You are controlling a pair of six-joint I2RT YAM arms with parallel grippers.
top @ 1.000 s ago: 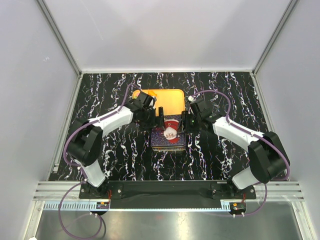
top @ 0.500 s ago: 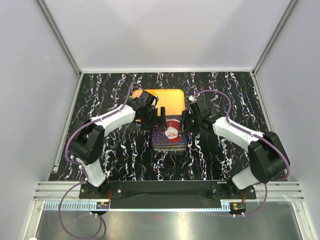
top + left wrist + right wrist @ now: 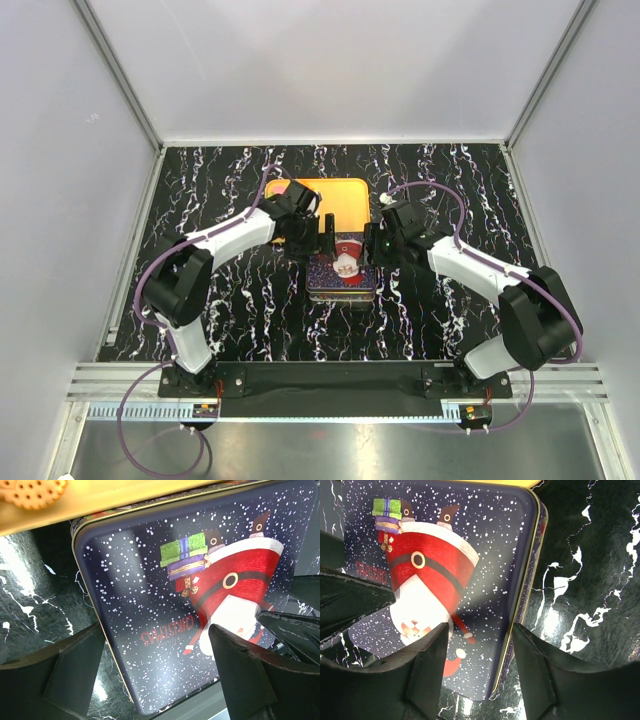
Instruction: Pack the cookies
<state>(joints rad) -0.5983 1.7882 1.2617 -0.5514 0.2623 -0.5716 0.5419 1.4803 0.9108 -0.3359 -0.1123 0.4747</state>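
Observation:
A dark blue Christmas tin (image 3: pixel 342 280) with a Santa lid lies on the black marbled table, just in front of the orange tray (image 3: pixel 345 195). One tan round cookie (image 3: pixel 32 491) shows on the tray (image 3: pixel 125 495) in the left wrist view; other cookies are hidden. My left gripper (image 3: pixel 325 238) is open and straddles the lid's left edge (image 3: pixel 155 645). My right gripper (image 3: pixel 372 245) is open and straddles the lid's right edge (image 3: pixel 480 630). In the right wrist view the lid (image 3: pixel 485 540) sits slightly offset over the tin's base rim.
The black marbled table (image 3: pixel 220 180) is bounded by white walls on three sides. A metal rail runs along the near edge by the arm bases (image 3: pixel 340 380).
Both grippers and the tin lid have shifted slightly to the right and nearer. The left arm is still at the lid's left edge.

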